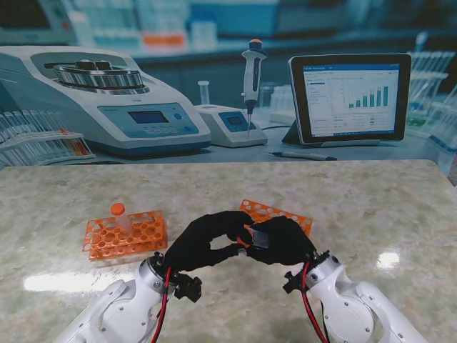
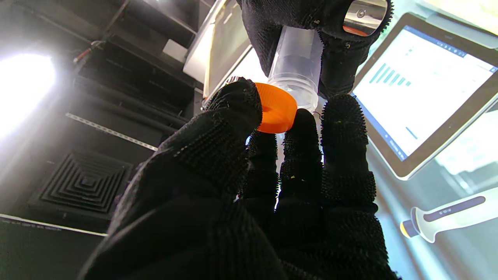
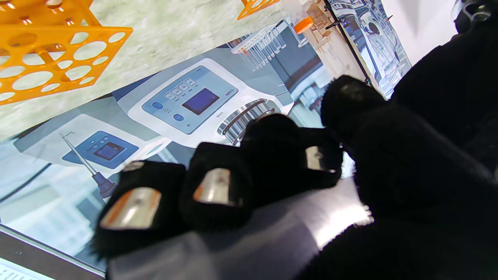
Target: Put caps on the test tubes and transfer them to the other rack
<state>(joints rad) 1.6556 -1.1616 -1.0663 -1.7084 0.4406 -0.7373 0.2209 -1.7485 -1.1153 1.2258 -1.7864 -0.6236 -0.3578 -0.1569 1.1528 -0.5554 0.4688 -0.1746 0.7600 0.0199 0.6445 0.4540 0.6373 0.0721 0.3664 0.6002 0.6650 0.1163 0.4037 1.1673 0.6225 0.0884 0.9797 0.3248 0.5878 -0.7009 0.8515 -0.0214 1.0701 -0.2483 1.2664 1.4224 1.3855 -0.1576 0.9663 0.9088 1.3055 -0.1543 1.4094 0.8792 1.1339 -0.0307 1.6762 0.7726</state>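
Both gloved hands meet fingertip to fingertip: left hand [image 1: 202, 243] pinches a cap, right hand [image 1: 282, 241] grips a tube.

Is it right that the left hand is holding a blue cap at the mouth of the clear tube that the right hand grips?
Not quite. The cap is orange, not blue, as the left wrist view shows. The rest holds: the left hand pinches it at the mouth of the clear tube, which the right hand grips.
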